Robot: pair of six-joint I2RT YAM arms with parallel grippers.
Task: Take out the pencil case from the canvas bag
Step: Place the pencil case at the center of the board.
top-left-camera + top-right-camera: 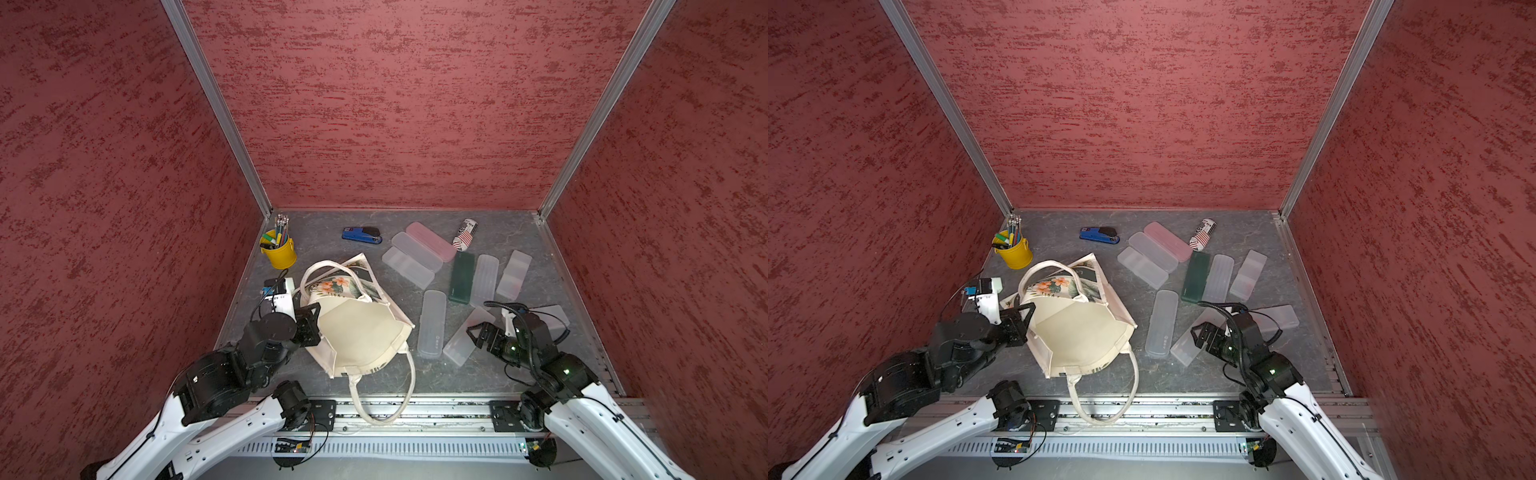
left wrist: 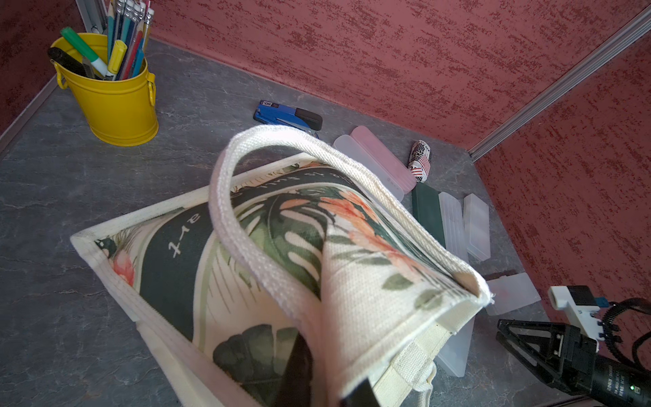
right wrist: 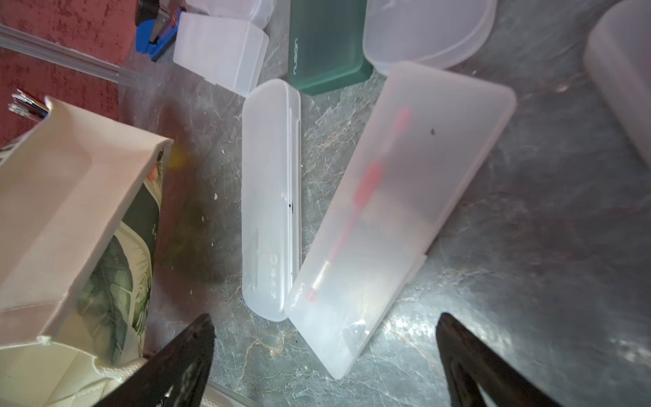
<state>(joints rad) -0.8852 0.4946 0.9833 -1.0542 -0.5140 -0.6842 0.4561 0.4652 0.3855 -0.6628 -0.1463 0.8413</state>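
The right claw hangs with its black fingers spread wide and nothing between them. Just ahead of its tips, flat on the grey marbled tabletop and outside the bag, lies a wide frosted clear plastic pencil case with red shapes showing through. Just beside it, toward the left claw, is a narrower frosted plastic case. Beyond both lies a dark green plastic case.

The left claw is pinched closed on the rim of the cream canvas bag, printed with leaves and flowers. The bag lies tipped over with its mouth held open. Farther beyond that claw are a yellow metal bucket of pens and a blue stapler.
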